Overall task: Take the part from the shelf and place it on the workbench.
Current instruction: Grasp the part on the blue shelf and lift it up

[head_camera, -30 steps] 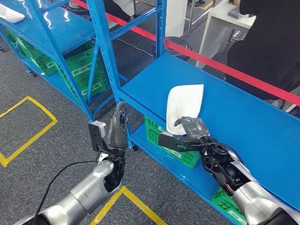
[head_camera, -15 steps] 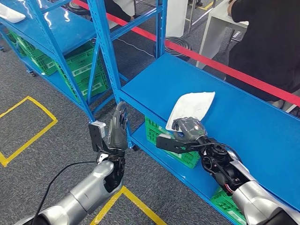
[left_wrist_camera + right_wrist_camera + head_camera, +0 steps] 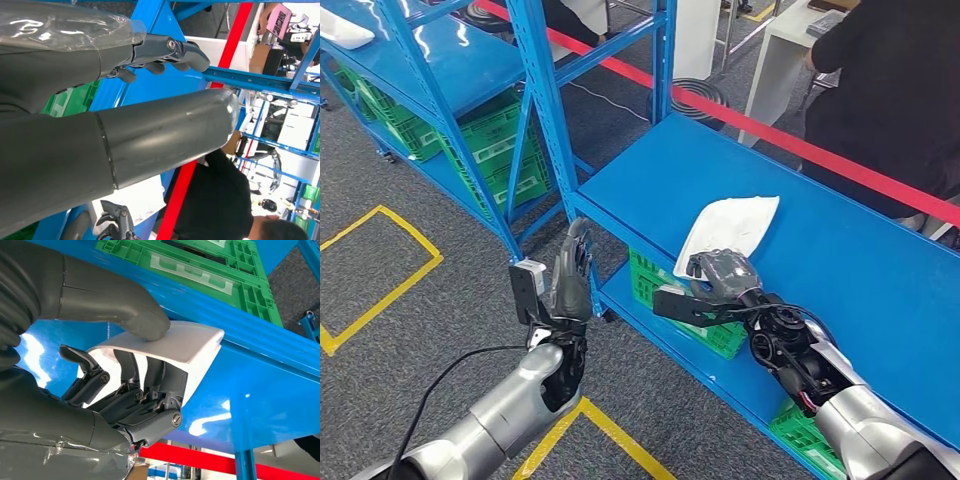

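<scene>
Right now the right robot hand point(image 3: 724, 275) is grasping the white part point(image 3: 731, 228) at its near end, with the thumb point(image 3: 113, 302) pressing on one side and the dark fingers point(image 3: 151, 385) tucked under the other side. The part lies low on the blue surface point(image 3: 848, 260), close to its front edge and nearer its left corner than its right one. It looks like the step now is to keep hold of the part and lift it. To do this well, the hand should keep its fingers closed on the part and lift it slowly so the part does not slide. The part is quite close to the front edge, so a firm grip while lifting would keep it safe from falling off. The left robot hand point(image 3: 573, 280) is up in the air beside the blue shelf post point(image 3: 546, 120), with its fingers spread and nothing in it. Counting things: one white part in the hand, one more white piece point(image 3: 343, 28) on the far shelf, two robot hands, and one person in black point(image 3: 901, 90) behind the red tape point(image 3: 803, 148).
</scene>
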You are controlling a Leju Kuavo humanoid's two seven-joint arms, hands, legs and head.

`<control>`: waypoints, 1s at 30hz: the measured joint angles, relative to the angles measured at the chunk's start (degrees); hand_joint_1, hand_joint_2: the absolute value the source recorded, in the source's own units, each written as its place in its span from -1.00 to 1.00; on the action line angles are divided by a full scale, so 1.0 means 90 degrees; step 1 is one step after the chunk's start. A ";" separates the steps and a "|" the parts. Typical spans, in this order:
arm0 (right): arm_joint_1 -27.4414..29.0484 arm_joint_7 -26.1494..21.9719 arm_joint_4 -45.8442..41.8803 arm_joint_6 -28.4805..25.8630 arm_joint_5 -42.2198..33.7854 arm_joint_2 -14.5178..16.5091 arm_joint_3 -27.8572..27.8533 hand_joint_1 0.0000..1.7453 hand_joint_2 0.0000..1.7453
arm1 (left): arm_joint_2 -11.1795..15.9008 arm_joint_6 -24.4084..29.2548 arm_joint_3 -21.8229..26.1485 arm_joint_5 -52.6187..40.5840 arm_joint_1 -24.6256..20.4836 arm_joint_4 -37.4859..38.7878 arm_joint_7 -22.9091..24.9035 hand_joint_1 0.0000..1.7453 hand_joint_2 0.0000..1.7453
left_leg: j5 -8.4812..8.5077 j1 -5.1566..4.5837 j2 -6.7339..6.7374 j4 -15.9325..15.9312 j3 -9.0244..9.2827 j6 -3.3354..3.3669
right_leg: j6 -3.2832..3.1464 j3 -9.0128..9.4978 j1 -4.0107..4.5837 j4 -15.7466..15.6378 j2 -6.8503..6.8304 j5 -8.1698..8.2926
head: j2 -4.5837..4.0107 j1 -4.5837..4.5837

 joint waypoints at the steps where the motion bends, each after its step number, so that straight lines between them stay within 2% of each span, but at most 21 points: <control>1: 0.0000 0.0006 0.0000 0.0000 0.0000 0.0000 0.0000 1.00 1.00 | 0.0000 0.0000 0.0000 -0.0001 0.0000 0.0000 0.0002 -1.00 -1.00 | 0.0000 0.0000 0.0000 0.0000 0.0000 0.0000 | 0.0000 0.0000 0.0000 0.0000 0.0000 0.0000 | 0.0000 0.0000; 9: -0.0002 0.0091 -0.0002 -0.0038 0.0008 0.0000 0.0002 1.00 1.00 | 0.0004 0.0012 0.0000 -0.0033 0.0002 0.0000 0.0026 -1.00 -1.00 | 0.0001 0.0000 0.0000 0.0000 0.0000 0.0000 | 0.0000 0.0001 0.0000 0.0000 0.0000 0.0000 | 0.0000 0.0000; 30: -0.0003 0.0039 -0.0549 -0.0734 -0.0610 -0.0009 -0.0259 1.00 1.00 | 0.0084 0.0165 0.0000 0.0037 0.0015 -0.0003 0.0055 -1.00 -1.00 | 0.0001 0.0001 0.0001 0.0000 0.0002 -0.0001 | 0.0000 0.0000 0.0000 0.0001 0.0001 0.0000 | 0.0000 0.0000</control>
